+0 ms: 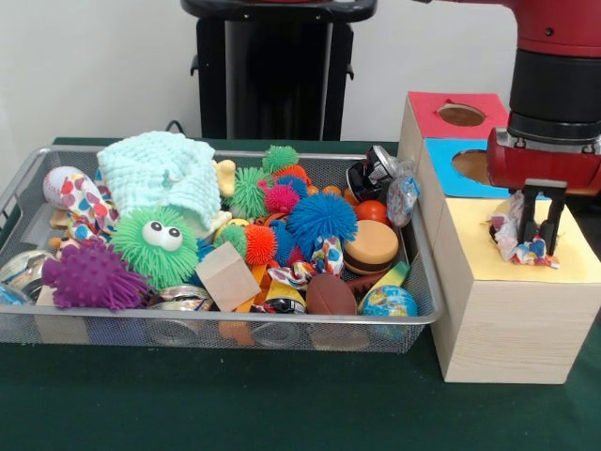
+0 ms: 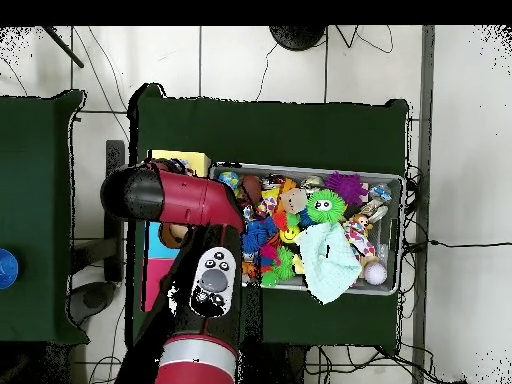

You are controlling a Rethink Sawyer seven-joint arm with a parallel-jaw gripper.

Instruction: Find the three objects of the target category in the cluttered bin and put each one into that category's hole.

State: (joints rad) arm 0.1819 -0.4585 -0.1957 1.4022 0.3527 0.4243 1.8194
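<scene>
- One printed cloth piece (image 1: 518,235) sits bunched on the yellow-topped box (image 1: 526,310), right under my gripper (image 1: 539,225); its white fabric with coloured marks spills out on both sides of the black fingers (image 1: 555,214).
- From the front view, I read the gripper as pinching that cloth, with the fingers planted down into the bundle.
- I cannot make out the yellow box's hole; the cloth and gripper cover that part of the top.
- Behind it stand the blue-topped box (image 1: 460,167) and red-topped box (image 1: 455,115), each showing its round cut-out.
- Just beside the boxes on the green tabletop (image 1: 235,399) is the bin (image 1: 225,324), crowded with toys.
- Inside the bin I see another dotted cloth (image 1: 86,202) at the far end from the gripper, next to the mint-green cloth (image 1: 164,174), and a third printed scrap (image 1: 315,261) near the middle, below a blue pom-pom (image 1: 321,216).
- Overhead, the arm (image 2: 185,200) hides the gripper and most of the boxes.
</scene>
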